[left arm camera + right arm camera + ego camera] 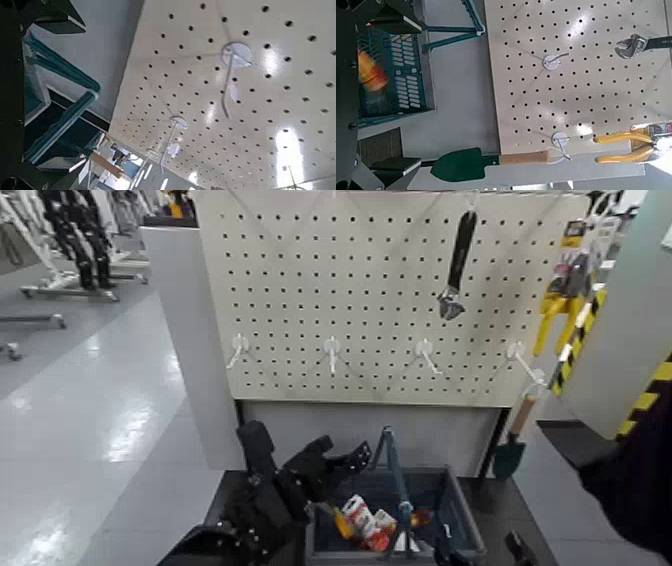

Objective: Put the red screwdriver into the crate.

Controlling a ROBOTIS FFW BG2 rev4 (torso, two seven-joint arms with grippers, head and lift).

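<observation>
The dark blue crate [455, 508] stands low in the head view, below the pegboard, with one teal loop handle [395, 475] raised. Inside it lies a red and yellow tool, the red screwdriver [366, 67], which shows as a red tip [421, 517] beside the handle. My left gripper [347, 456] hangs over the crate's back left corner, open, with nothing between its fingers. The crate's handle shows at one side of the left wrist view. My right gripper [518, 547] waits low beside the crate's right end.
A red-and-white tube [365, 525] and an orange-handled tool [340, 523] also lie in the crate. On the pegboard [380, 290] hang a wrench [455, 265], yellow pliers [560, 305] and a green trowel [512, 445]. Bare hooks [332, 350] stick out above the crate.
</observation>
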